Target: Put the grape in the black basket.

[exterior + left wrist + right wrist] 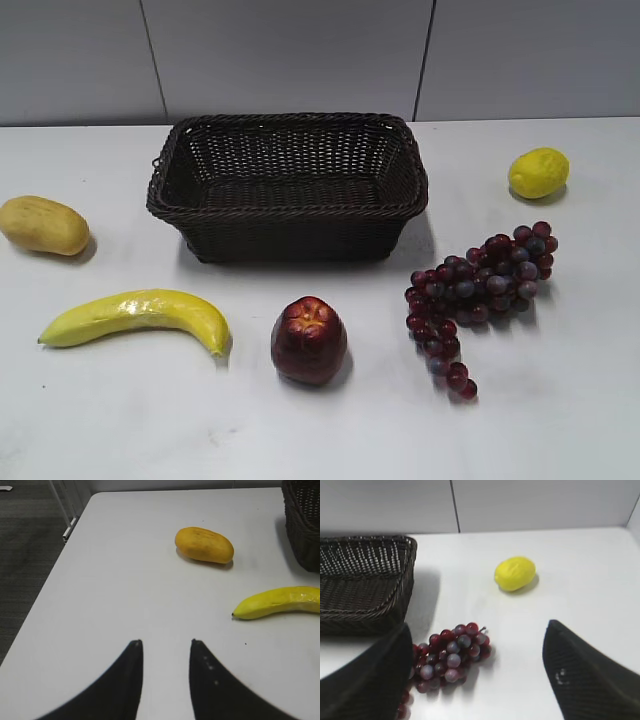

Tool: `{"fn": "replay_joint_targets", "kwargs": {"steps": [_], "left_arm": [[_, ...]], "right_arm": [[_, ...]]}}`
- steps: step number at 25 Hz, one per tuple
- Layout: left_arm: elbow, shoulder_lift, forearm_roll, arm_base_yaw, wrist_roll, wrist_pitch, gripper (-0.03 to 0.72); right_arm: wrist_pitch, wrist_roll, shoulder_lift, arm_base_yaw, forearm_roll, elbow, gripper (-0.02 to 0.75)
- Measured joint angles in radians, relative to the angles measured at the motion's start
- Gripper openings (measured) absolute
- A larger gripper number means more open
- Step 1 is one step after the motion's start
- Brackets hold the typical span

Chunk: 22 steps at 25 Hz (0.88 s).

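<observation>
Presently, the black basket (288, 190) is being taken as the landmark; it is being seen standing upright on the white table (560, 420) towards the back, with nothing lying inside it. The grape (480, 296) is being found on the table in front of the basket and off its right front corner, apart from it, with the broad end of the bunch lying further right and the thin tail trailing towards the near edge.

Left of the grape, an apple (309, 339) is being observed in front of the basket's front wall, well clear of it. A banana (138, 317) is being noted in front of the basket's left end, and a mango (43, 225) further out to the basket's left. A lemon (538, 172) is being recorded to the right of the basket, near its back corner.

No arm is being shown in the exterior view. In the right wrist view, the right gripper (477, 650) is being held spread wide above the table, with the grape (451, 657) lying between its fingers and partly hidden behind the left one; nothing is being grasped. In the left wrist view, the left gripper (165, 642) is being held parted over bare table, with the banana (276, 602) and mango (204, 544) lying ahead of it, on the near side of the basket (303, 520).
</observation>
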Motion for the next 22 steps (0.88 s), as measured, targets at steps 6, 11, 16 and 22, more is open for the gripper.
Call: {"fn": "replay_joint_targets", "kwargs": {"steps": [6,11,16,22], "left_arm": [[0.0,0.0,0.0,0.0,0.0,0.0,0.237],[0.0,0.0,0.0,0.0,0.0,0.0,0.237],[0.0,0.0,0.0,0.0,0.0,0.0,0.237],[0.0,0.0,0.0,0.0,0.0,0.0,0.237]], "right_arm": [[0.077,-0.001,0.37,0.0,0.161,-0.129,0.645],[0.123,-0.004,0.626,0.0,0.232,-0.223,0.645],[0.125,-0.017,0.811,0.0,0.303,-0.278,0.647],[0.12,-0.019,0.991,0.0,0.326,-0.311,0.642]]}}
